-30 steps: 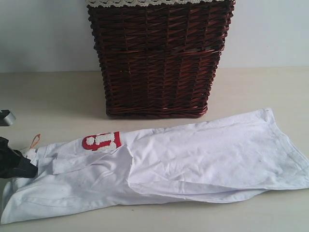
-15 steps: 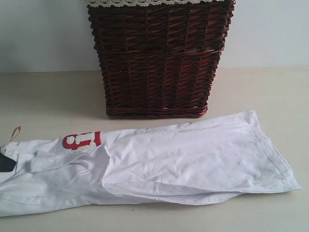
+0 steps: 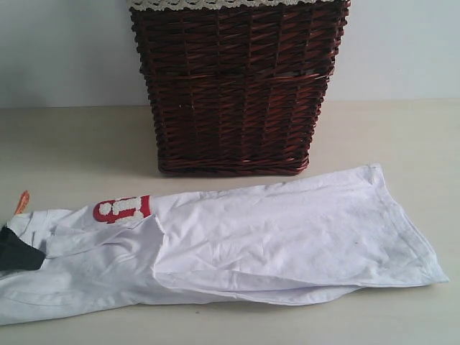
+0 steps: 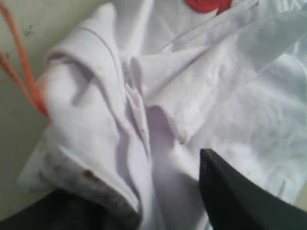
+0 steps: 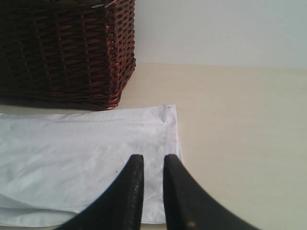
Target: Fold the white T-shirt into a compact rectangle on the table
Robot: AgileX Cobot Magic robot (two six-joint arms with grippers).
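Note:
The white T-shirt (image 3: pixel 273 230) lies on the table (image 3: pixel 72 144) as a long folded strip, its red-outlined lettering (image 3: pixel 122 208) near the left end. My left gripper (image 3: pixel 11 248) sits at the collar end by the orange tag (image 3: pixel 21 203). In the left wrist view this gripper (image 4: pixel 168 187) is open. Bunched collar cloth (image 4: pixel 120 120) lies loose between its fingers and a fold drapes over one finger (image 4: pixel 62 213). My right gripper (image 5: pixel 151 160) hovers back from the shirt, pointing nearly level toward it, open by a narrow gap with nothing between the fingers. It is out of the exterior view.
A dark wicker basket (image 3: pixel 233 86) with a lace-trimmed liner (image 3: pixel 215 3) stands behind the shirt at the middle back, close to its upper edge. A pale wall (image 3: pixel 65 50) rises behind the table. Bare table (image 5: pixel 240 143) lies to the right of the hem.
The shirt slid left about a second ago and has since lain still. The left gripper's jaws have spread apart at the collar. The right gripper has not moved.

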